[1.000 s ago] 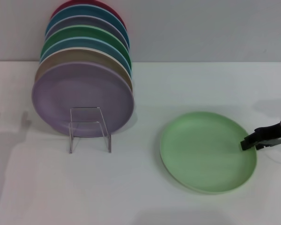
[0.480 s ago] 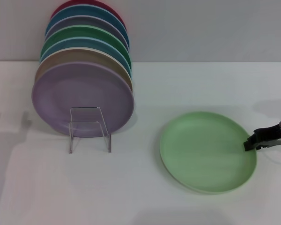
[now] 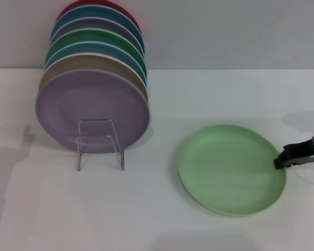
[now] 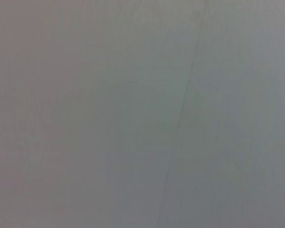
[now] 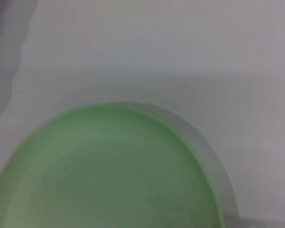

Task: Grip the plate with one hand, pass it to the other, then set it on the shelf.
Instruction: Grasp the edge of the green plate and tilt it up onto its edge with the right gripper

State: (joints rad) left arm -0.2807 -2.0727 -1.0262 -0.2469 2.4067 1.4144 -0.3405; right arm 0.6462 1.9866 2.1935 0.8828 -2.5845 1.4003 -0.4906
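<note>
The right gripper (image 3: pixel 280 159) is at the plate: over the last second its dark tip is staying over the rim of the round, matte, pale mint-green plate (image 3: pixel 231 168). Whether its jaws are spread or pressed together, I cannot tell. The plate is lying flat on the white table (image 3: pixel 157 219), right at the jaws, barely shifted. Judgement: grasp not yet secured, handover pending. The small metal plate rack (image 3: pixel 100 142) is sitting well apart, holding a stack of upright plates. Left gripper out of view.

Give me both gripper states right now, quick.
Left gripper: not in view.
Right gripper: at the right rim of the plate; open or shut cannot be told.
</note>
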